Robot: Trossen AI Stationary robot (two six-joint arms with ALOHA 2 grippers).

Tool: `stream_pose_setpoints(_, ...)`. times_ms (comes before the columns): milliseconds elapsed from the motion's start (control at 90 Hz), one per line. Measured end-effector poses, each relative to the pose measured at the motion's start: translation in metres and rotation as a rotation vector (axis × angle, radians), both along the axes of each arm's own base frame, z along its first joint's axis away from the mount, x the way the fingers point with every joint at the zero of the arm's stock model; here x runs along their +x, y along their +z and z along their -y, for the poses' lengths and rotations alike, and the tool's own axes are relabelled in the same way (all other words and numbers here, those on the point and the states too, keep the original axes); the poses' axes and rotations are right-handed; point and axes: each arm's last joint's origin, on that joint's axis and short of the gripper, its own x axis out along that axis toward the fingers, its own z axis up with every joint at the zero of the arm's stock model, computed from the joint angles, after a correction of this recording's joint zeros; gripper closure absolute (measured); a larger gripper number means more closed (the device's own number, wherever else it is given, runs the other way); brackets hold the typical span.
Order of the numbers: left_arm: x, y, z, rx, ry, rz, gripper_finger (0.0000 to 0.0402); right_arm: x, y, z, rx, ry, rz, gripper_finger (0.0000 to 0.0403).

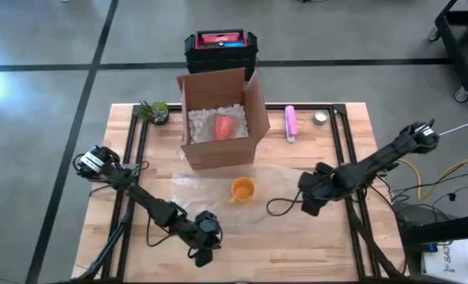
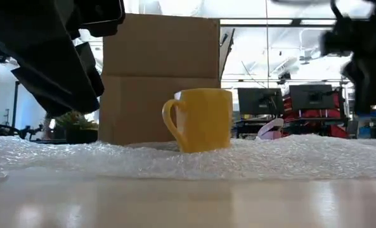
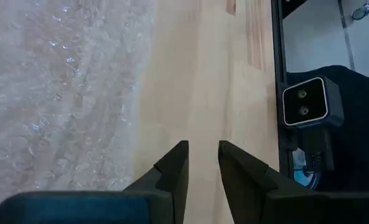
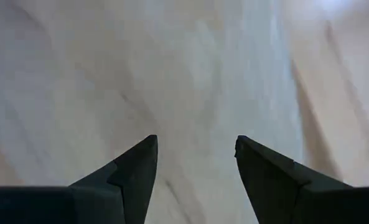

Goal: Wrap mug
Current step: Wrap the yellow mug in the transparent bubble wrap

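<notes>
Mug (image 1: 242, 189) on bubble wrap (image 1: 210, 188) before cardboard box (image 1: 218, 118) (left tool (image 3: 203, 163) narrowly parted, right tool (image 4: 195, 163) wide, both empty).

An open brown cardboard box (image 1: 219, 118) stands at the far middle of the light wooden table (image 1: 336, 244), filled with white packing peanuts and a red object (image 1: 225, 126) lying among them. Behind the box, off the table, sits a black crate with a red top (image 1: 220, 47). A small green potted plant (image 1: 153, 111) stands near the box's left side. To the box's right lie a pink cylinder (image 1: 291, 122) and, farther right, a small round silvery tin (image 1: 320, 118).
</notes>
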Motion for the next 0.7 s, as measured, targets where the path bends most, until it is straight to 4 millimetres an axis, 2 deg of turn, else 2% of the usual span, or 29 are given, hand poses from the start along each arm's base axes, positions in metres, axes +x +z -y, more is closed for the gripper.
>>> stream_pose_setpoints(178, 0.002, 0.000, -0.003, 0.001, 0.014, 0.006, 0.0328, -0.018, -0.029, 0.005, 0.001, -0.039, -0.086, 0.0204)
stream_pose_setpoints(356, 0.004, 0.001, -0.005, 0.004, 0.029, 0.013, 0.0328, -0.011, -0.053, 0.002, 0.043, 0.054, -0.009, 0.0214)
stream_pose_setpoints(456, 0.004, 0.001, -0.005, 0.006, 0.028, 0.014, 0.0328, 0.003, -0.053, -0.006, 0.086, 0.135, 0.112, 0.0264)
stream_pose_setpoints(600, 0.004, 0.002, -0.007, 0.017, 0.023, 0.018, 0.0328, 0.027, -0.046, -0.013, 0.119, 0.266, 0.334, 0.0377)
stream_pose_setpoints(656, 0.004, 0.005, -0.008, 0.015, 0.025, 0.023, 0.0328, 0.036, -0.043, -0.014, 0.117, 0.315, 0.424, 0.0393)
stream_pose_setpoints(700, 0.004, 0.008, -0.010, 0.010, 0.028, 0.030, 0.0328, 0.043, -0.038, -0.015, 0.102, 0.335, 0.489, 0.0389)
